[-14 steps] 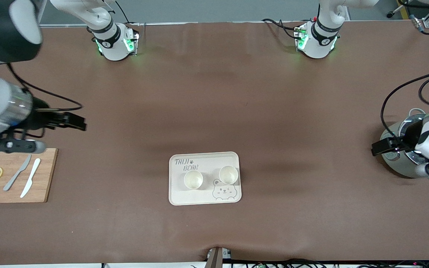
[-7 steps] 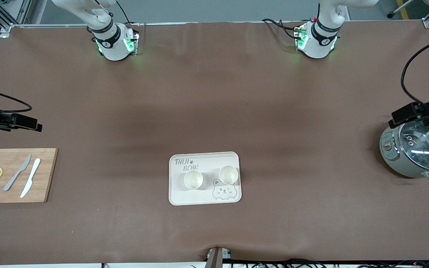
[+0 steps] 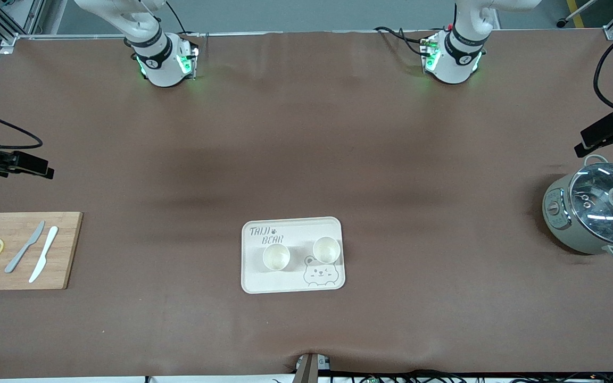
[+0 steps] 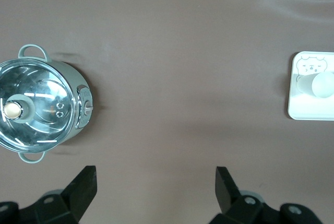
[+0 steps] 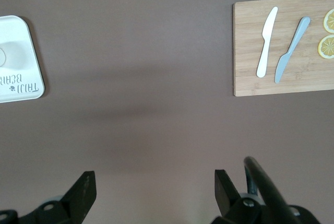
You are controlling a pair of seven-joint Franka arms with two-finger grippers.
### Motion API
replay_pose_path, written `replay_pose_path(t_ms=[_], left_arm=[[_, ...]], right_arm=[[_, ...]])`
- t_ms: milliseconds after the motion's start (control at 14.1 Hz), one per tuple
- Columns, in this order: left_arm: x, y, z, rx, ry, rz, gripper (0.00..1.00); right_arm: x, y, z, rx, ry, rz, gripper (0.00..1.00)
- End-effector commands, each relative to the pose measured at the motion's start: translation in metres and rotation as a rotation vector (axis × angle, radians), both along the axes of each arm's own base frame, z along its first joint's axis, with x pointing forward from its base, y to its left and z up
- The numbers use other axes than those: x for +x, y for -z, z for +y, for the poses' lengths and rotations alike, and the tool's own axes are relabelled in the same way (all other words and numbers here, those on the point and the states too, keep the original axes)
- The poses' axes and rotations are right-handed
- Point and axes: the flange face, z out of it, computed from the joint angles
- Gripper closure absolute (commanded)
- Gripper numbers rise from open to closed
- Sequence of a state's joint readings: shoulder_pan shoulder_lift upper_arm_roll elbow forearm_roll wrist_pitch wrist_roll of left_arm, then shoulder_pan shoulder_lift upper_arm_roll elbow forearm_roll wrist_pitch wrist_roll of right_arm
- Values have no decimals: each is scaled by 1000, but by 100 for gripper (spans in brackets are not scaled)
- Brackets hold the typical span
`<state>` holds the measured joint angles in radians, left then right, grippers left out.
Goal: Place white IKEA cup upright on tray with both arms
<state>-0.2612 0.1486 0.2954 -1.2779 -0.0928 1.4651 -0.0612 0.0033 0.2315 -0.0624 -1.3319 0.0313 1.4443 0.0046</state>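
The cream tray (image 3: 291, 282) with "TAIJI BEAR" lettering and a bear face lies in the table's middle, near the front camera. Two white cups stand upright on it, one (image 3: 276, 257) toward the right arm's end, the other (image 3: 326, 249) toward the left arm's end. My right gripper (image 3: 44, 169) is open and empty, high over bare table at the right arm's end. My left gripper (image 3: 586, 143) is open and empty, high over the table at the left arm's end. The left wrist view shows its jaws wide apart (image 4: 155, 174), the tray (image 4: 308, 110) and one cup (image 4: 322, 84). The right wrist view shows open jaws (image 5: 155, 178) and the tray's edge (image 5: 23, 72).
A grey-green pot with a glass lid (image 3: 596, 213) stands at the left arm's end, also in the left wrist view (image 4: 39, 110). A bamboo cutting board (image 3: 67, 250) with two knives and two lemon slices lies at the right arm's end, also in the right wrist view (image 5: 245, 51).
Both arms have drawn back toward the table's ends, the left one also up. The left gripper has moved off the pot. The cups and tray have not moved.
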Motion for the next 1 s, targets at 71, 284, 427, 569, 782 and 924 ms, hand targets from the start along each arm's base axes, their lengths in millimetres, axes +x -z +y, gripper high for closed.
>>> replay_pose_path(t_ms=[71, 284, 427, 569, 782, 924], left_arm=[[-4, -1, 4, 2, 0, 3, 0], [-4, -1, 12, -12, 7, 1, 0], [-2, 0, 14, -20, 9, -2, 0], [-1, 0, 14, -17, 17, -2, 0], [-1, -2, 0, 53, 49, -20, 0], [0, -2, -12, 72, 65, -28, 0]], right_arm=[[-10, -2, -1, -15, -39, -8, 0], [-10, -2, -1, -15, -39, -8, 0], [-10, -2, -1, -15, -39, -8, 0], [-10, -1, -1, -15, -39, -6, 0], [-14, 0, -1, -13, -41, 0, 0], [-35, -6, 1, -11, -44, -22, 0]])
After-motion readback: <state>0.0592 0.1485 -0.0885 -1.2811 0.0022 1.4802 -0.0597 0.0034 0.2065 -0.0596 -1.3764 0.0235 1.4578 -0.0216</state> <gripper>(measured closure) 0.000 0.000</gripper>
